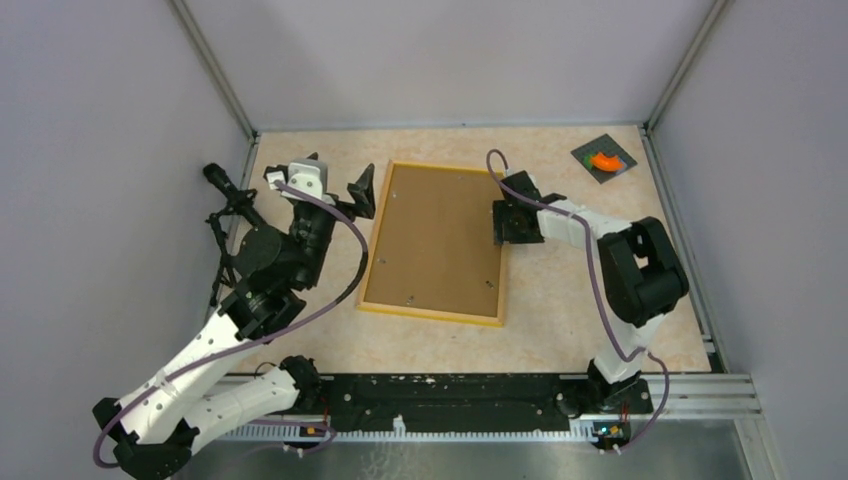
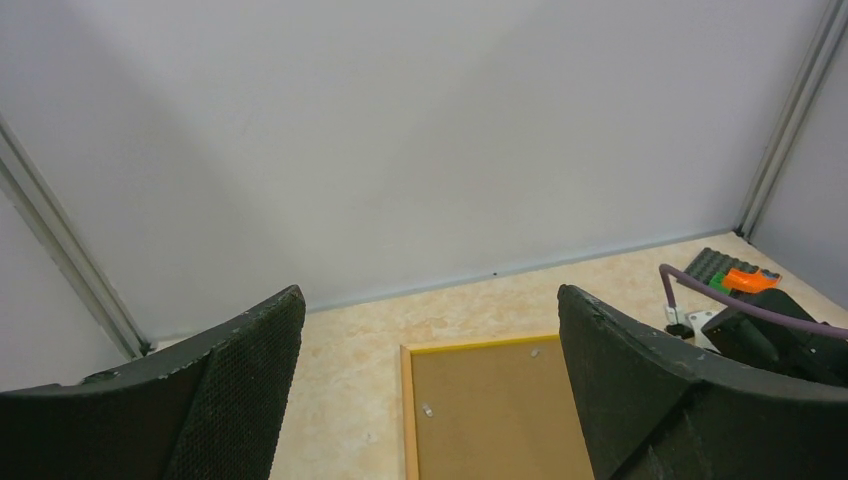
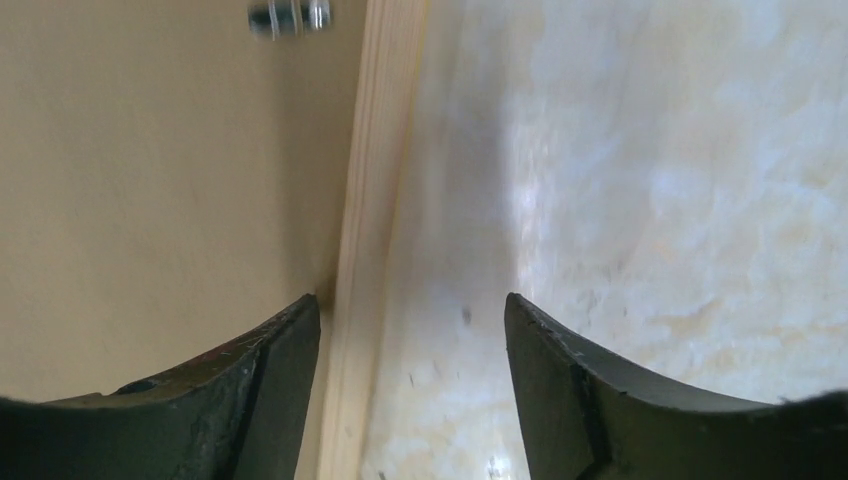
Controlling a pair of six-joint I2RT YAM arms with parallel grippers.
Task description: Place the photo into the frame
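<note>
Frame [image 1: 430, 313] lies flat in the middle of the table [image 1: 560, 330], back side up, with a brown backing board [image 1: 438, 240] filling it. Right gripper [image 3: 410, 300] sits low over its right edge, jaws parted and straddling that edge, holding nothing. Left gripper [image 2: 430, 291] hovers near the far-left corner, wide open and empty.

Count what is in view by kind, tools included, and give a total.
Frame: 1
Brown backing board, lying in the frame: 1
Dark pad with an orange piece on it: 1
Tools, left tool and right tool, both open: 2
Total: 5
</note>
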